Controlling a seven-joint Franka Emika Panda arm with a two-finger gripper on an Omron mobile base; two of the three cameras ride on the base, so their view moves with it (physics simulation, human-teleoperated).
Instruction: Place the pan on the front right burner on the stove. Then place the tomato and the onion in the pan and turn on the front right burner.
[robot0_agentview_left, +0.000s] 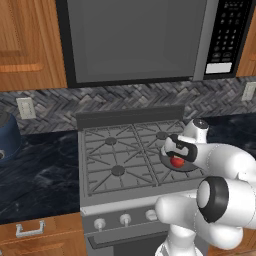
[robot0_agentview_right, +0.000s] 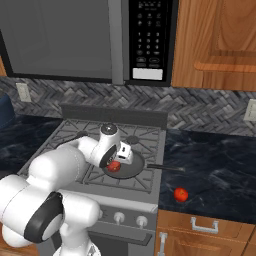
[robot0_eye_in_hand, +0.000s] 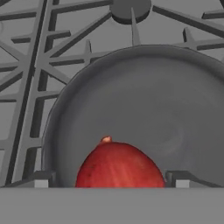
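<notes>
The dark grey pan rests on the stove over the front right burner, which it hides. Its handle points right, toward the counter. A red onion lies in the pan. My gripper hangs just above it, open, with a fingertip on each side of the onion and a gap showing on the left. The tomato sits on the dark counter right of the stove.
Silver knobs line the stove front. The back right burner is bare. A microwave hangs overhead. A blue appliance stands on the left counter. Dark counter stretches to the right.
</notes>
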